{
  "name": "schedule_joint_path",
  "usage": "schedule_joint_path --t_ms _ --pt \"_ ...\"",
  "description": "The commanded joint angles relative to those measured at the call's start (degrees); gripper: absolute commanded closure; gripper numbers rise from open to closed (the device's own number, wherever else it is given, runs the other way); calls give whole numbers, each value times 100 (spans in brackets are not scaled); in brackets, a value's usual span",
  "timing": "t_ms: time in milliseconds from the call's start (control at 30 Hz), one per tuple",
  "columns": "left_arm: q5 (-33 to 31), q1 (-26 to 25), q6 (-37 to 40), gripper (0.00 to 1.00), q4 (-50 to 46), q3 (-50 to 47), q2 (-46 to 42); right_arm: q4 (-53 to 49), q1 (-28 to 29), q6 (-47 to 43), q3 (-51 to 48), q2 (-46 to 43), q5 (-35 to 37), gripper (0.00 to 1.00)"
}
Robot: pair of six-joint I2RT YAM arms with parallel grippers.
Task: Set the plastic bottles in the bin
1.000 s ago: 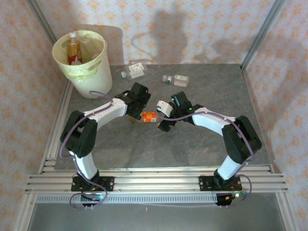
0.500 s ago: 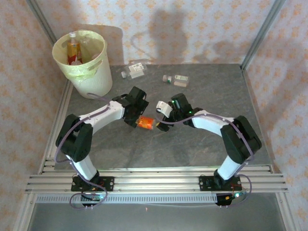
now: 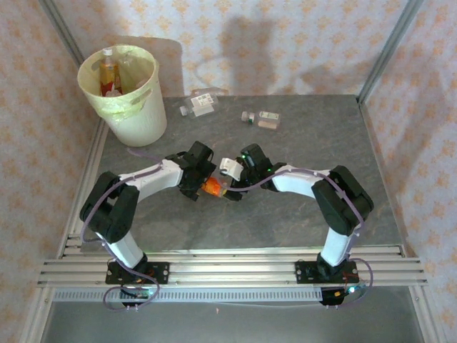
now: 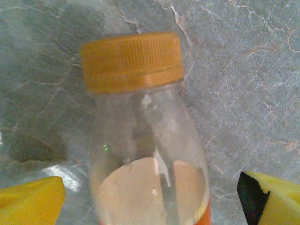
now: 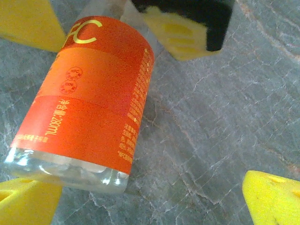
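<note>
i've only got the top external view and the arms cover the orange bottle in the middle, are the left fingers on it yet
observer: No. On the left wrist camera the left gripper stands open, one yellow fingertip each side of the bottle, gaps on both sides.
operator: which end is it at
observer: The shoulder; the orange cap lies past the fingertips.
operator: and the right one
observer: Open too, right gripper at the base end, the clear base beside one of its fingertips.
</note>
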Motion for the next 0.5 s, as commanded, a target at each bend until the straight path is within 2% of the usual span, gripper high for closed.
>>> schedule_joint_path --t_ms 0,233,467 --pt "-36 -83 177 9 548 -164 132 134 -7 48 -170 -306 31 1" --pt "68 -134 370 26 514 88 521 198 -8 118 -370 -603 118 0" --pt "-87 -153 498 38 485 85 382 304 -7 174 -470 -926 184 0"
